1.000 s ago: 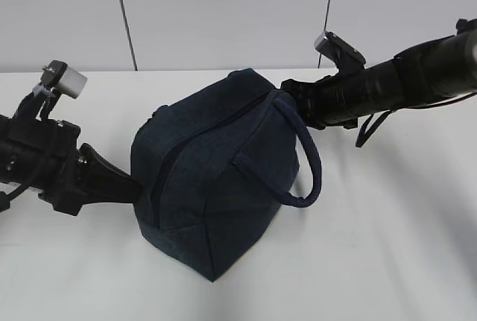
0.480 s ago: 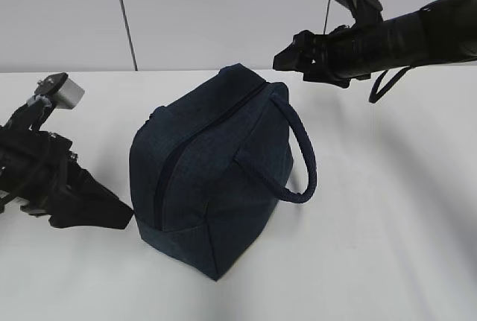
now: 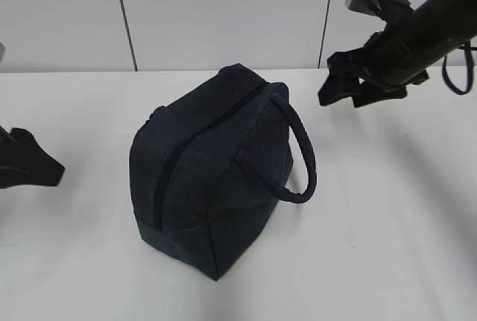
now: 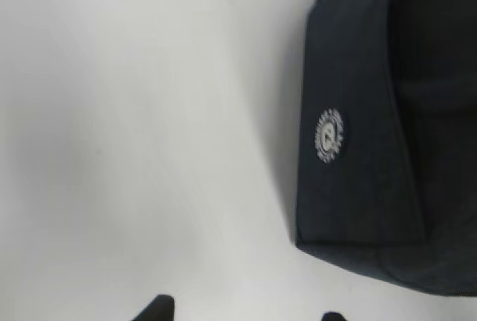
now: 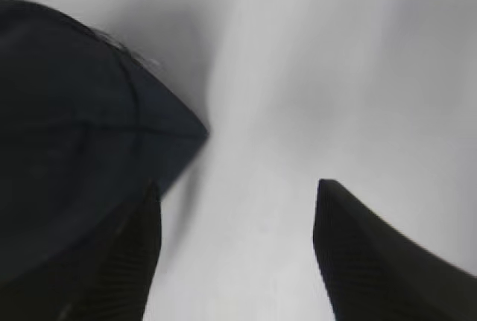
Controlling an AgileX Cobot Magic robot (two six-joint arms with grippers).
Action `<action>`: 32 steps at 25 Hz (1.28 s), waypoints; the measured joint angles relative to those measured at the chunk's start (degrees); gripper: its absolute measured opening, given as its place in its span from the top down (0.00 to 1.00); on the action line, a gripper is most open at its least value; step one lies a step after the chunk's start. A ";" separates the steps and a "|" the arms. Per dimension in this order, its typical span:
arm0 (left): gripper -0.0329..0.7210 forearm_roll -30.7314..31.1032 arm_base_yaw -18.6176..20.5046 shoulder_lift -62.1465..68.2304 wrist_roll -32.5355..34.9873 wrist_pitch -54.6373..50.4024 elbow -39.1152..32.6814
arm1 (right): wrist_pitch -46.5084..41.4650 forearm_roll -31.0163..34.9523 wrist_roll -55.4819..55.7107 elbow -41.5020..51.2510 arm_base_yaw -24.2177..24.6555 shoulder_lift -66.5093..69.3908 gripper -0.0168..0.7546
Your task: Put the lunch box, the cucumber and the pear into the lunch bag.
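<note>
A: Exterior view: one bag [image 3: 212, 179] upright mid-table [image 3: 387, 246], zipper line along top looks closed, loop handle [image 3: 298, 153] hanging off its right face. One bag, one handle, two grippers. Zero box, cucumber, pear in sight.

B: Inside the bag then?

A: Probably, going by the closed zip and full shape. Not confirmable, no view into it.

B: Left gripper?

A: Well left of bag at frame edge [image 3: 30, 164], apart from it. Only a dark wedge visible there. Left wrist view: two fingertips [image 4: 160, 307] poking in at bottom edge, wide gap, nothing between. Spread, empty. Bag corner with round white logo [image 4: 329, 135] up right of them, clear of the tips.

B: Right gripper?

A: Up and right of bag [image 3: 350, 90], off the table, clear of handle. Right wrist view: two fingers [image 5: 373, 261] well apart, bare table between. Spread, empty. Bag end to their left; left finger overlaps it in that view, but exterior shows a clear gap.

B: Why parked like that?

A: Looks like both arms clear of bag so nothing snags the handle or tips it. Bag stands on its own base, no support needed.

B: Task state?

A: Judged done or at the last step. Nothing left on table to load.
</note>
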State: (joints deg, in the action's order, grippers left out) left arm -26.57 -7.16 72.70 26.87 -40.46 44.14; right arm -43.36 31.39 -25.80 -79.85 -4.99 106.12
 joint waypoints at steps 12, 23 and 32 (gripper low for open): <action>0.53 13.10 0.00 -19.24 -15.21 -5.76 -3.81 | -2.54 -23.36 21.32 30.46 0.09 -27.57 0.35; 0.59 18.19 0.00 -39.05 -21.53 -19.11 -5.50 | -15.31 -30.27 29.36 44.92 0.09 -67.77 0.36; 0.60 24.63 0.00 -55.13 -23.98 -23.14 -12.21 | -21.77 -35.63 29.91 50.97 0.09 -90.48 0.36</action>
State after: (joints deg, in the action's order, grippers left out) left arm -1.94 -7.16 17.57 2.89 -63.60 31.92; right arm -65.13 -4.24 4.11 -28.88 -4.90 15.64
